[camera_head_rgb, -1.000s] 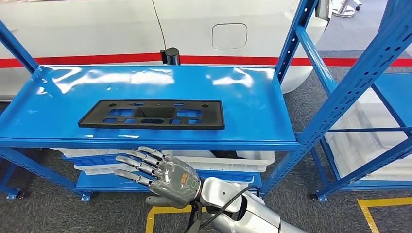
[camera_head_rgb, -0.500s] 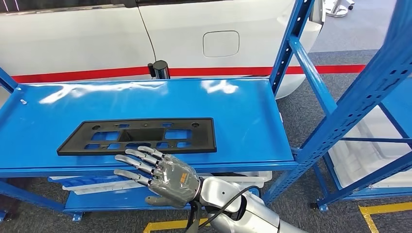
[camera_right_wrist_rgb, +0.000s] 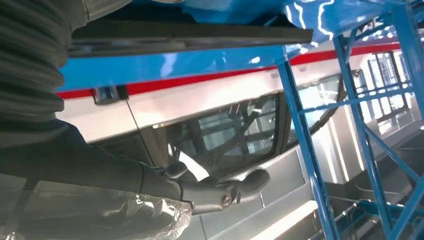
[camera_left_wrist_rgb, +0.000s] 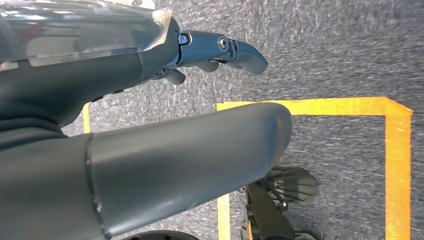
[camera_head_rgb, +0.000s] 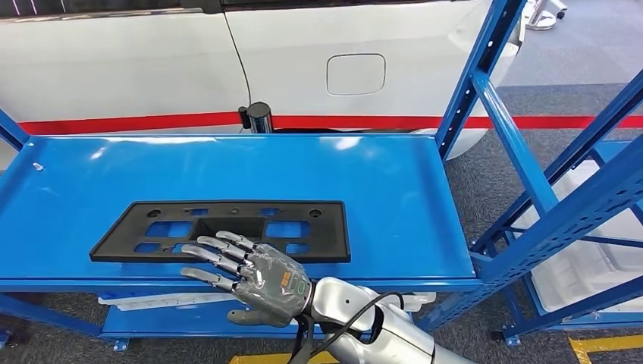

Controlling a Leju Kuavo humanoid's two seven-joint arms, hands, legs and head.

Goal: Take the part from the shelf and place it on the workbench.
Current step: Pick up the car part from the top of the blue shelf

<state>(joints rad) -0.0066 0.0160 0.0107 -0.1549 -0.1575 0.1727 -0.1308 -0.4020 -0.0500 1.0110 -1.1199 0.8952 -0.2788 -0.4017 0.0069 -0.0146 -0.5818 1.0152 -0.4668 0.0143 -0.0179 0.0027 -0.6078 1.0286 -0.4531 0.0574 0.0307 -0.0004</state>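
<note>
The black perforated plate (camera_head_rgb: 227, 230) is laid flat near the front edge of the blue shelf (camera_head_rgb: 394, 182), probably for easy reach. The right hand (camera_head_rgb: 246, 274) is held empty, fingers spread, just before it; the left hand (camera_left_wrist_rgb: 150, 150) holds nothing.

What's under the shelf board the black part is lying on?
Below the blue shelf holding the black part, a lower blue shelf carries white trays. The board and the right hand cover most of that level, so what else it holds can't be told.
</note>
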